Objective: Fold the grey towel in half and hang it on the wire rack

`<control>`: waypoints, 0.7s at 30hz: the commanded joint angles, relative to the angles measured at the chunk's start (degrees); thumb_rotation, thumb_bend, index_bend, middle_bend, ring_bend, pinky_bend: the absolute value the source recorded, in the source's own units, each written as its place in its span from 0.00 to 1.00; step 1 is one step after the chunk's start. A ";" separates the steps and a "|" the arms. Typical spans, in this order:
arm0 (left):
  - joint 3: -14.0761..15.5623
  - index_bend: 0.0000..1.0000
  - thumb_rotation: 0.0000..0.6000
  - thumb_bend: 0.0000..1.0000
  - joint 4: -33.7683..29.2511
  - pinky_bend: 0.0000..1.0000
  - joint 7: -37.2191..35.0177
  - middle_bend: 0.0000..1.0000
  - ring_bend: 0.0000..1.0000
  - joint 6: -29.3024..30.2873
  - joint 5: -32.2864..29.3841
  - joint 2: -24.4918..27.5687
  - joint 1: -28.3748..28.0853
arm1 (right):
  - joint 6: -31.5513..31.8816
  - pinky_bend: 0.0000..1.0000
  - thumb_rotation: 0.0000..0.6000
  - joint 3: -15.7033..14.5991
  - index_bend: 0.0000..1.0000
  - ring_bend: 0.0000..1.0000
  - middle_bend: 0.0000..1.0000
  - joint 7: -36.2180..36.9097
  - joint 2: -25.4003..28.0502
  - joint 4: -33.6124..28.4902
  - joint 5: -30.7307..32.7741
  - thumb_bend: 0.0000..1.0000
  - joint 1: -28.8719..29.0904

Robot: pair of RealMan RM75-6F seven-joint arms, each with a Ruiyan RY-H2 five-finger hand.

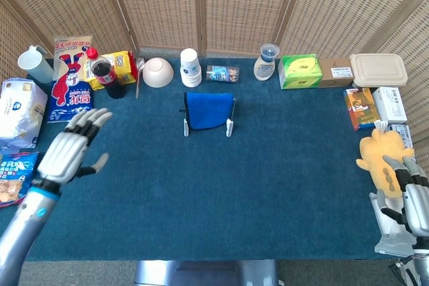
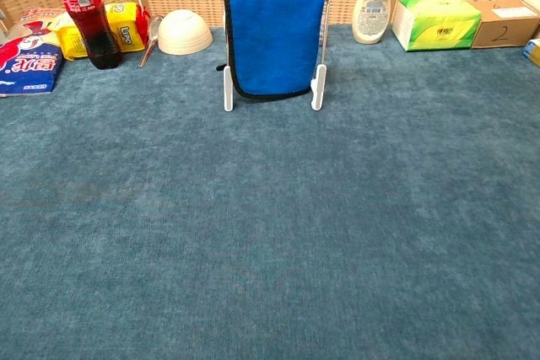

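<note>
Towel (image 2: 274, 35), blue with a dark edge, hung folded over the wire rack (image 2: 318, 82) at the middle of the bench (image 1: 268, 185), its front flap reaching most of the way down between the rack's two white feet. Left hand (image 1: 67, 152) hovered over the bench's left edge, well apart from the rack, fingers spread and straight, holding nothing. Right hand (image 1: 412, 195) sat at the far right edge, low in the head view, beside a yellow plush toy (image 1: 382, 159); its fingers were open and apart. Behind the rack stood a stack of paper cups (image 1: 191, 67), a white bowl (image 1: 157, 72) turned upside down, and a cola bottle (image 2: 83, 10). A green tissue box (image 1: 300, 70) lay further right.
</note>
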 commanded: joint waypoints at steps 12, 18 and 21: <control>13.57 0.04 1.00 0.22 8.96 0.00 0.42 0.01 0.00 19.68 8.26 -1.18 24.73 | -0.54 0.00 1.00 -0.96 0.11 0.00 0.17 -13.98 -5.27 2.85 -1.19 0.50 2.03; 13.16 0.05 1.00 0.22 11.62 0.00 0.77 0.01 0.00 21.70 8.31 -2.53 28.80 | -0.30 0.00 1.00 -0.93 0.11 0.00 0.17 -14.48 -7.43 4.37 -1.63 0.50 2.56; 12.46 0.05 1.00 0.22 11.78 0.00 0.15 0.01 0.00 21.92 8.81 -2.54 29.47 | -0.17 0.00 1.00 -0.95 0.11 0.00 0.17 -13.62 -7.90 4.83 -2.14 0.50 2.78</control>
